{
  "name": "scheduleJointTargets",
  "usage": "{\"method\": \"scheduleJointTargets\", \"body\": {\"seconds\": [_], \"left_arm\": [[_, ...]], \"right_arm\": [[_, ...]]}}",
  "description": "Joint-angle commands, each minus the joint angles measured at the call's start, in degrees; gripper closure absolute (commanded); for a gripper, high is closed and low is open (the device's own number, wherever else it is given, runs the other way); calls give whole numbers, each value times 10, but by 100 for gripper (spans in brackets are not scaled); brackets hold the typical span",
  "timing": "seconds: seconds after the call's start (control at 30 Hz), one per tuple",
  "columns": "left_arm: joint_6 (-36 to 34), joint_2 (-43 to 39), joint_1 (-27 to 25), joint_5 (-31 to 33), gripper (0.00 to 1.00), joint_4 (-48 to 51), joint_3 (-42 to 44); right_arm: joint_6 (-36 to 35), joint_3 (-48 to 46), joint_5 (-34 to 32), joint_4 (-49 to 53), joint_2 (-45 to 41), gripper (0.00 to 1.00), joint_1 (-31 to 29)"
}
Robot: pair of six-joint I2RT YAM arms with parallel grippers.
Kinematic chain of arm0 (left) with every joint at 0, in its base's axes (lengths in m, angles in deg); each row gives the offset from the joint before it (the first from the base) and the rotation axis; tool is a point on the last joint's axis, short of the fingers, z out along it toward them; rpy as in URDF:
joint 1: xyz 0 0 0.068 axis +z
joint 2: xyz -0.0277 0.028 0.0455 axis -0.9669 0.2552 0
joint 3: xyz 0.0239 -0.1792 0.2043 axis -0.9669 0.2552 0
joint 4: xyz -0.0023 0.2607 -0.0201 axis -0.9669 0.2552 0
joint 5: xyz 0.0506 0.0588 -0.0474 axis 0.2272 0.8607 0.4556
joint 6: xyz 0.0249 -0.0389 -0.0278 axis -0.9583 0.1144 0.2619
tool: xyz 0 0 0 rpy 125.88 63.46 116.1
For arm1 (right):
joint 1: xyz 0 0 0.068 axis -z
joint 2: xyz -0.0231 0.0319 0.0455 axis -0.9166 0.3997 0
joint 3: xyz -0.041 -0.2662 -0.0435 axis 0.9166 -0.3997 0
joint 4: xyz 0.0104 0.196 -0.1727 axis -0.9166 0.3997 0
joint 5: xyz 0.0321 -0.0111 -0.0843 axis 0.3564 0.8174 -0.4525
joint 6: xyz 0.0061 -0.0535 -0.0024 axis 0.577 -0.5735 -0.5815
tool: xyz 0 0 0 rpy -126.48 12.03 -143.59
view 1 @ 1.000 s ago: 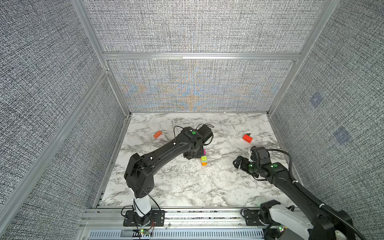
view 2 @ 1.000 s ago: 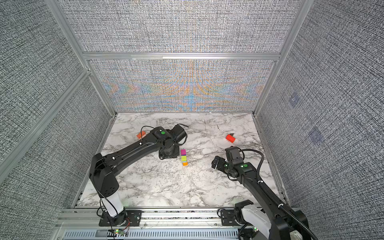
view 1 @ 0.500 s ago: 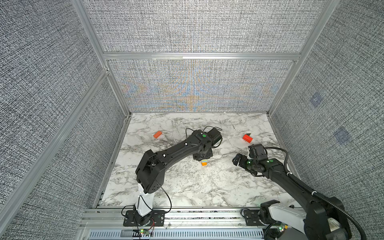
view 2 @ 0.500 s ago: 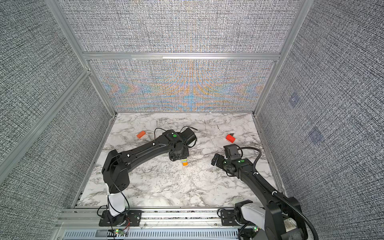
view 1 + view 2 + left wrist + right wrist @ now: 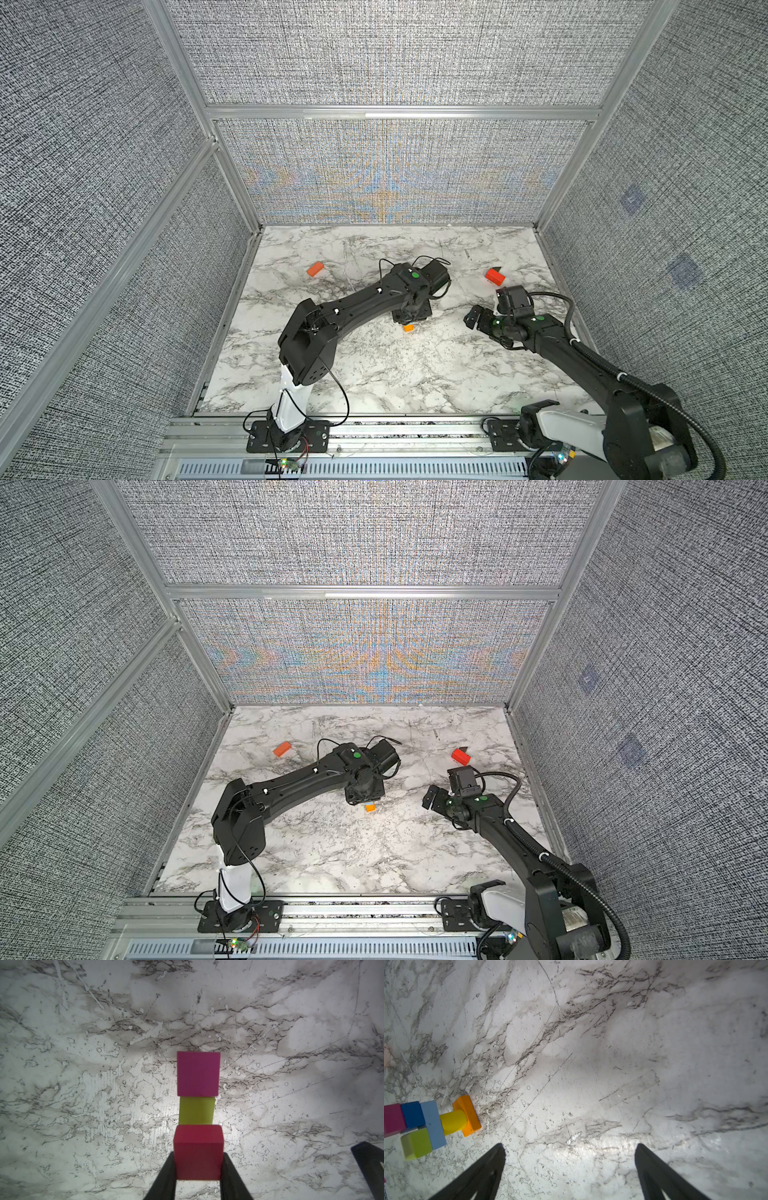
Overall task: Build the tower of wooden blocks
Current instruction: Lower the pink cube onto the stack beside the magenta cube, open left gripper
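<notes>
The wood block tower [image 5: 432, 1124] stands mid-table. The right wrist view shows it from the side: orange base [image 5: 467, 1114], yellow cylinder, light blue slab, then dark blue and yellow-green blocks side by side, with magenta [image 5: 393, 1119] on the blue. In both top views only the orange base [image 5: 409, 328] [image 5: 370, 808] shows under my left arm. My left gripper [image 5: 198, 1154] is shut on a red block [image 5: 198, 1147], held above the tower beside the yellow-green block [image 5: 196, 1110] and magenta block [image 5: 198, 1073]. To the tower's right, my right gripper [image 5: 569, 1146] [image 5: 473, 319] is open and empty.
One red-orange block [image 5: 315, 269] lies at the back left. Another [image 5: 495, 276] lies at the back right with a small dark piece behind it, just beyond my right wrist. Fabric walls with metal frames close in the marble table [image 5: 374, 374].
My left arm has swung right with the red block and now covers the tower's upper blocks in both top views. The right gripper has shifted slightly and stays open.
</notes>
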Motion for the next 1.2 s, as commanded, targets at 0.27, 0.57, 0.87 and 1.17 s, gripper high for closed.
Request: {"method": "scheduleJointTargets", "body": {"seconds": [0.27, 0.57, 0.87, 1.17], "left_arm": [[-22, 41, 0, -1, 67, 28, -30], [-25, 43, 3, 9, 67, 44, -42], [-34, 46, 9, 7, 67, 48, -45], [-42, 63, 14, -1, 67, 51, -58]], "right_arm": [[-14, -2, 7, -13, 7, 1, 5], [-17, 0, 11, -20, 20, 1, 6], [-19, 1, 13, -22, 28, 1, 6], [-20, 0, 14, -24, 34, 1, 6]]}}
